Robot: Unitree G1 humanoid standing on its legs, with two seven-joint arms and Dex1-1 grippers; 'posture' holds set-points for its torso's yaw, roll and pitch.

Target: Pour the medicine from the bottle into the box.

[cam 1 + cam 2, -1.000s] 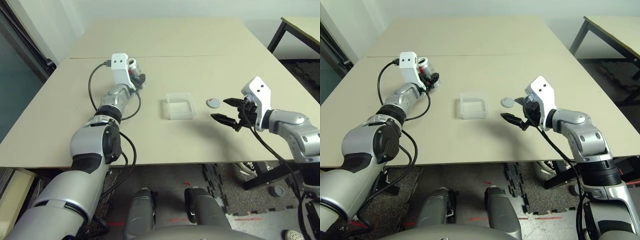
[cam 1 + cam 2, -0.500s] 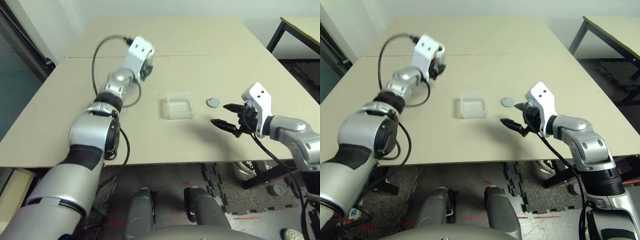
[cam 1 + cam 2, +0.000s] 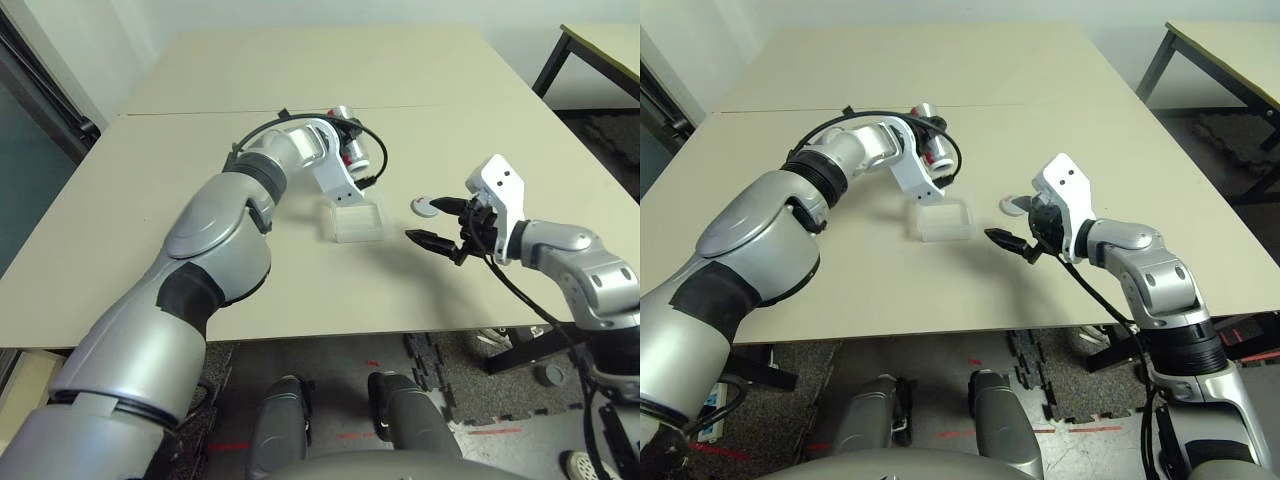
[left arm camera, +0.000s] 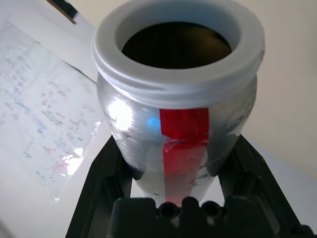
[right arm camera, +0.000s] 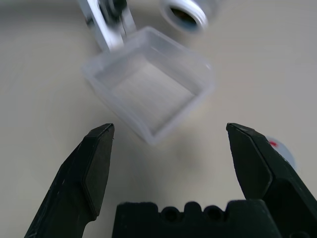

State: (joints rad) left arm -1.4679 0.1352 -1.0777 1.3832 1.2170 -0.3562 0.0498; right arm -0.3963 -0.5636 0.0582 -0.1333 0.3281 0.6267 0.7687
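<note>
Left wrist view has the left claw (image 4: 171, 198) clamped on the bottle (image 4: 176, 104), one black finger on each side of its silvery body, the red label strip facing the camera and the white-rimmed mouth uncapped and dark inside. From the head camera the left arm reaches across the desk (image 3: 200, 130) and holds the bottle (image 3: 350, 147) in the air just beyond the far edge of the box (image 3: 357, 216), at its 12 o'clock. The clear box sits on the desk near the middle. The right claw (image 3: 438, 224) hovers at the box's 3 o'clock, its fingers spread wide and pointing toward the box. A loose grey cap (image 3: 424, 205) lies on the desk just beyond that claw.
</note>
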